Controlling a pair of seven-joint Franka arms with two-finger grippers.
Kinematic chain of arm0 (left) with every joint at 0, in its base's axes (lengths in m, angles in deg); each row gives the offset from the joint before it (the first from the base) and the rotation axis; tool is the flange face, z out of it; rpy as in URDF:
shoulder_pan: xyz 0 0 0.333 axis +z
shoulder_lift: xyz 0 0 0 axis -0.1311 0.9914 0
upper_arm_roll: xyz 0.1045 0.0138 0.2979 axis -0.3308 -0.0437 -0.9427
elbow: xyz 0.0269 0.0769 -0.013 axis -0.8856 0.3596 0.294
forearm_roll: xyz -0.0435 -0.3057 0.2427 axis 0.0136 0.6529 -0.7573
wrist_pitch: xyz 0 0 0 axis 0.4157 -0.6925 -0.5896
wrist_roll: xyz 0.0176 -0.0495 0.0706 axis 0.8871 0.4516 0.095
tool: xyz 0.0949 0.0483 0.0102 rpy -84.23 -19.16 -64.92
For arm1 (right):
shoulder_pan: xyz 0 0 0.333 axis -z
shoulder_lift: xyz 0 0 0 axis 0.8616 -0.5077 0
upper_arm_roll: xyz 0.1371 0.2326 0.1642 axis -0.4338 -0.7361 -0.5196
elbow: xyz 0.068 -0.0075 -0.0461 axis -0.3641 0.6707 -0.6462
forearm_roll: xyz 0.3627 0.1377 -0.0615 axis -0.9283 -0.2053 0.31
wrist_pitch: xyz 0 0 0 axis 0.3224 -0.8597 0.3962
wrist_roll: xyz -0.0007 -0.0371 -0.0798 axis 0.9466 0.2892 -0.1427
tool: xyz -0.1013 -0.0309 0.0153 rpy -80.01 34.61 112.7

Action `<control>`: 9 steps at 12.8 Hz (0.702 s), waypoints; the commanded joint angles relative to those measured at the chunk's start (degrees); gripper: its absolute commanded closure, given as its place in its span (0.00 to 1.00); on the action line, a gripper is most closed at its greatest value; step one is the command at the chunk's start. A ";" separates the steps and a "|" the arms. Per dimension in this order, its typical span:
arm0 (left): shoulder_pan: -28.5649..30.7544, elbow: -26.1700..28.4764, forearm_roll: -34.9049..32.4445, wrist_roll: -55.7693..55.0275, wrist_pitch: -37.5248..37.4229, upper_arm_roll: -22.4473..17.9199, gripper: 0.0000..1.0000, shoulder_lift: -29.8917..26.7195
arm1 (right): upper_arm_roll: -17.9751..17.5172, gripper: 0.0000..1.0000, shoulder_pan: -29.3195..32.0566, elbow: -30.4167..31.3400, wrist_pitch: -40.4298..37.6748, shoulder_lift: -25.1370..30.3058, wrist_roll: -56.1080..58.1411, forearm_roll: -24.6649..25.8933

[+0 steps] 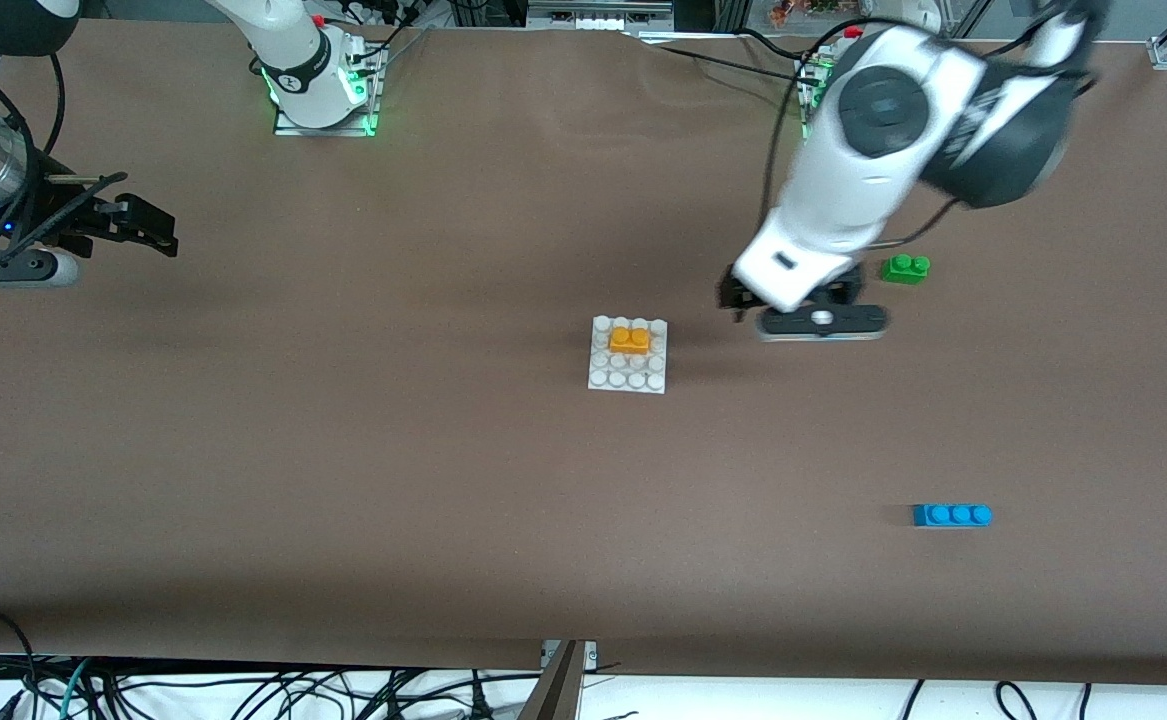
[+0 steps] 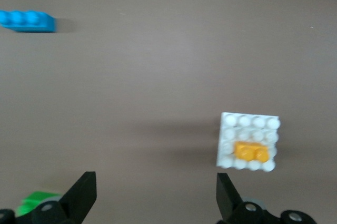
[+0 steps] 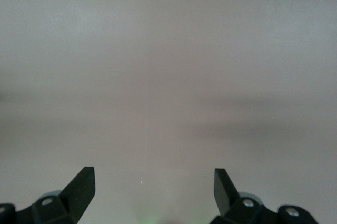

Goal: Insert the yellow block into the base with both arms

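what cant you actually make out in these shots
- Front view: left gripper fingers hidden under its own blurred wrist.
- Front view: whether the yellow block is pressed fully into the base, too small.
- Left wrist view: green brick blurred, partly hidden by a finger.
- Right wrist view: right gripper over bare table only.

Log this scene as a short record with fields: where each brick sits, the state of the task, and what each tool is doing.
yellow block: seated on the base, in the rows farther from the front camera
green brick: on the table, toward the left arm's end
blue brick: on the table, nearest the front camera
left tool: open, empty, over bare table between the base and the green brick
right tool: open, empty, waiting at the right arm's end of the table
task state: block already on the base
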 commanded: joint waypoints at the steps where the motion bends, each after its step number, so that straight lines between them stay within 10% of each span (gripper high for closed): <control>1: 0.75 2.11 3.01 9.10 -2.48 -7.38 0.00 -5.95 | -0.36 0.00 0.30 -1.34 -0.43 -0.47 -0.53 0.03; 9: 3.48 2.37 7.76 20.69 -6.70 -18.03 0.00 -9.40 | -0.36 0.00 0.30 -1.34 -0.43 -0.47 -0.44 0.03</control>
